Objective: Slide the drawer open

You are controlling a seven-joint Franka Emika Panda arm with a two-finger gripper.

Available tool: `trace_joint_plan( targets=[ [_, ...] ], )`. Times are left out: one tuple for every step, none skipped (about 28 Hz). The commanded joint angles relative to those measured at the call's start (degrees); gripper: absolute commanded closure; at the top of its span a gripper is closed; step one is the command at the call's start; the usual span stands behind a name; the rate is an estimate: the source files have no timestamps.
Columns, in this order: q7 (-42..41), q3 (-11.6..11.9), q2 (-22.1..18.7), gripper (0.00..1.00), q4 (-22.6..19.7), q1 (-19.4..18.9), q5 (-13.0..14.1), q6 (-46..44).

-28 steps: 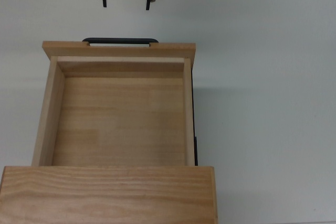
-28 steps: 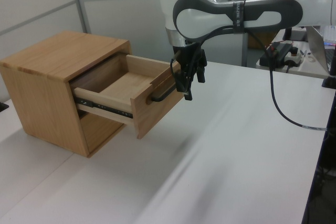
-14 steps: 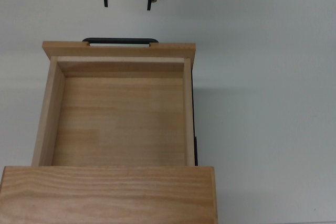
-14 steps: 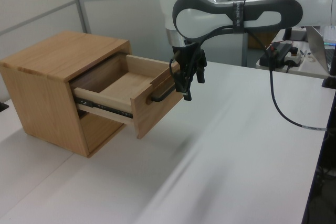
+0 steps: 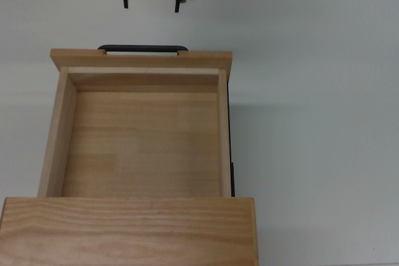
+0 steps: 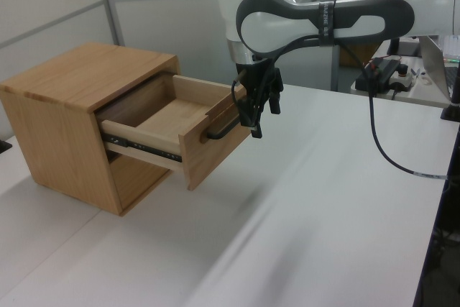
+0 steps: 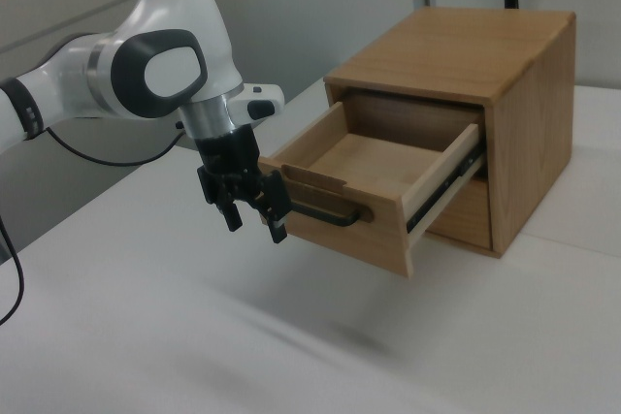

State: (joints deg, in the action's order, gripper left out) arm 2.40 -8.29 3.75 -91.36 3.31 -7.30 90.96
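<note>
White arm reaches in from off the table, elbow high, wrist turned down so the gripper (image 7: 254, 220) hangs fingers-down just in front of the drawer (image 5: 143, 135). Fingers (image 5: 176, 5) spread, holding nothing; in the top view a clear strip of bare tabletop (image 5: 312, 91) shows between them and the black bar handle (image 5: 143, 48). In the left view the gripper (image 6: 261, 121) overlaps the handle's far end, so contact can't be read from there; the top view settles it: apart.

Drawer is pulled well out of the wooden cabinet (image 6: 68, 116), interior bare wood, black slide rail (image 6: 140, 147) exposed along its side. Cabinet sits toward the left view's left edge of the tabletop; drawer front faces the table's open middle.

Hard to make out:
- Top view cuts the gripper at the upper frame edge; only finger ends and a blue light visible.
- Cabinet top (image 5: 128, 228) hides the drawer's rear in the top view.
- Arm base outside all views.
- A lower panel under the drawer is shadowed; can't tell what it is.

Black cable (image 6: 384, 141) trails from the arm across the table's far side.
</note>
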Motion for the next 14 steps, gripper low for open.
trace_joint_plan(
  targets=[
    [0.9,1.4,0.4,0.0,0.7,-1.4,0.9,0.6],
    [0.9,1.3,0.4,0.0,0.7,-1.4,0.9,0.6],
    [0.9,1.3,0.4,0.0,0.7,-1.4,0.9,0.6],
    [0.9,1.3,0.4,0.0,0.7,-1.4,1.0,0.7],
    [0.9,1.2,0.5,0.0,0.9,-1.4,1.0,0.7],
    [0.9,1.2,0.9,0.0,1.0,-1.4,1.3,0.7],
    [0.9,1.2,1.3,0.0,1.0,-1.4,1.6,0.6],
    [0.9,1.2,1.6,0.0,1.0,-1.4,1.9,0.6],
    [0.9,1.2,1.7,0.0,1.0,-1.4,2.1,0.7],
    [0.9,1.2,2.0,0.0,1.0,-1.4,2.2,0.8],
    [0.9,1.2,3.0,0.0,1.2,-1.4,2.1,0.8],
    [0.9,1.2,3.2,0.0,1.4,-1.4,2.0,0.9],
    [0.9,1.2,3.3,0.0,1.8,-1.4,2.1,0.9],
    [0.9,1.2,3.6,0.0,2.3,-1.3,2.1,0.9]
  ],
)
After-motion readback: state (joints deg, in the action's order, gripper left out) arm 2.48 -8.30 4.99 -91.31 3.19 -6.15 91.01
